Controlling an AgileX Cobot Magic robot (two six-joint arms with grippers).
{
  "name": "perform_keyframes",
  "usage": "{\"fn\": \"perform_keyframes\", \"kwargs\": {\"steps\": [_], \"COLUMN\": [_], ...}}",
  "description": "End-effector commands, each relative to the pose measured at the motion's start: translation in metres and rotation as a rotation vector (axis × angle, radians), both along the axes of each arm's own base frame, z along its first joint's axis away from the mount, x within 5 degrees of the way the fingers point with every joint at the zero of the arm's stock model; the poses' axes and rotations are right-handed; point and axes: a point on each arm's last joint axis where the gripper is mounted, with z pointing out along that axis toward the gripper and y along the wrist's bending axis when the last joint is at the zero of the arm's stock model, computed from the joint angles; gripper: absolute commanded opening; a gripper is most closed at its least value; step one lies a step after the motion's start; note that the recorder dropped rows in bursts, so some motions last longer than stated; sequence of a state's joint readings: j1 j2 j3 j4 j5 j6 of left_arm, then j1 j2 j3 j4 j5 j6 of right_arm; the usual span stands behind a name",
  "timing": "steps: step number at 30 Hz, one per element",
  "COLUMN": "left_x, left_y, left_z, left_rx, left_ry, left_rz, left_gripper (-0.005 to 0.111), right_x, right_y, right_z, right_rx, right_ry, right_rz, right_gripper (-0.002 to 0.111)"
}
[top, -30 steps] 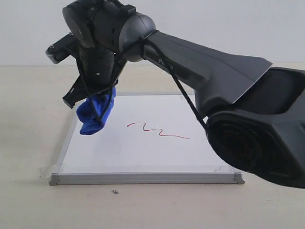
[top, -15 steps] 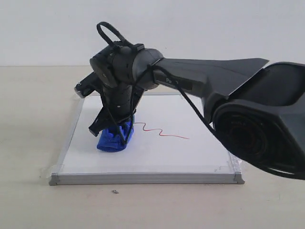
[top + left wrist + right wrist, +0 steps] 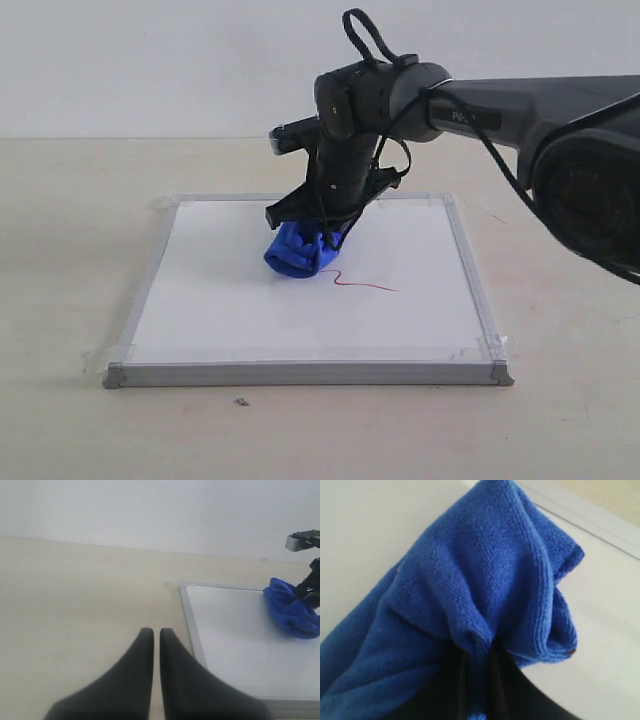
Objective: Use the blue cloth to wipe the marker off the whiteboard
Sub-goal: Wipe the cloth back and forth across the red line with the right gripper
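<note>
Right gripper [image 3: 322,232] pinched tight on cloth [image 3: 294,255]. Bundle pressed on board [image 3: 220,300], mid-panel, at left end of red line [image 3: 365,285]. Left gripper [image 3: 156,645] closed, empty, off-board. Risk: drag tugs cloth askew, tail left smeared.

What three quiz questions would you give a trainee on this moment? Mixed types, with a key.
1. True or false: the blue cloth touches the whiteboard.
2. The right gripper is: A open and empty; B shut on the cloth; C resting off the board.
3. Fill in: in the exterior view, the visible red marker line runs from the cloth toward the board's ___ side.

Key: 1 true; 2 B; 3 right.
</note>
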State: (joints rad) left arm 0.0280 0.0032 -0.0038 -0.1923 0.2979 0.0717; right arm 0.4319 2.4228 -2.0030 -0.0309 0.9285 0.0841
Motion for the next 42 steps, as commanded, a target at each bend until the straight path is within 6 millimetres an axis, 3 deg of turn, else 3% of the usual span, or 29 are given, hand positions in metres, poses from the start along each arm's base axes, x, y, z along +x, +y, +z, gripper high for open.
{"fn": "perform_keyframes", "kwargs": {"steps": [1,6,9,14,17,20,22,24,27,29,30,32,34,36,38,42], "left_x": [0.000,0.000,0.000,0.000,0.000,0.000,0.000,0.000,0.000,0.000,0.000,0.000,0.000,0.000,0.000,0.000], "left_y": [0.000,0.000,0.000,0.000,0.000,0.000,0.000,0.000,0.000,0.000,0.000,0.000,0.000,0.000,0.000,0.000], "left_z": [-0.001,-0.001,-0.001,-0.001,-0.001,-0.001,-0.001,-0.001,-0.001,-0.001,-0.001,-0.001,-0.001,-0.001,-0.001,-0.001], "left_rx": [-0.003,-0.003,-0.003,-0.003,-0.003,-0.003,-0.003,-0.003,-0.003,-0.003,-0.003,-0.003,-0.003,-0.003,-0.003,-0.003], "left_ry": [-0.003,-0.003,-0.003,-0.003,-0.003,-0.003,-0.003,-0.003,-0.003,-0.003,-0.003,-0.003,-0.003,-0.003,-0.003,-0.003], "left_rz": [0.001,0.001,0.001,0.001,0.001,0.001,0.001,0.001,0.001,0.001,0.001,0.001,0.001,0.001,0.001,0.001], "left_gripper": [0.004,0.004,0.004,0.004,0.004,0.004,0.004,0.004,0.004,0.004,0.004,0.004,0.004,0.004,0.004,0.004], "right_x": [-0.028,-0.071,-0.074,-0.053,-0.043,-0.047,-0.049,-0.051,-0.051,-0.057,-0.064,-0.074,-0.073,-0.059,-0.045,-0.029], "right_y": [0.034,0.081,0.081,0.029,-0.019,-0.066,-0.088,-0.093,-0.076,-0.032,-0.001,0.040,0.066,0.074,0.062,0.004], "right_z": [-0.029,-0.031,-0.031,-0.033,-0.041,-0.047,-0.046,-0.041,-0.031,-0.028,-0.030,-0.035,-0.038,-0.037,-0.041,-0.042], "right_rx": [-0.002,-0.091,-0.175,-0.349,-0.351,-0.350,-0.325,-0.275,-0.161,-0.032,0.042,0.077,0.083,0.081,-0.004,-0.145], "right_ry": [0.133,0.216,0.213,0.266,0.334,0.410,0.401,0.366,0.294,0.212,0.170,0.131,0.126,0.143,0.166,0.284], "right_rz": [0.189,0.468,0.476,0.372,0.261,0.142,0.064,0.016,0.002,0.067,0.122,0.209,0.257,0.250,0.187,0.084], "right_gripper": [0.000,0.000,0.000,0.000,0.000,0.000,0.000,0.000,0.000,0.000,0.000,0.000,0.000,0.000,0.000,0.000]}}
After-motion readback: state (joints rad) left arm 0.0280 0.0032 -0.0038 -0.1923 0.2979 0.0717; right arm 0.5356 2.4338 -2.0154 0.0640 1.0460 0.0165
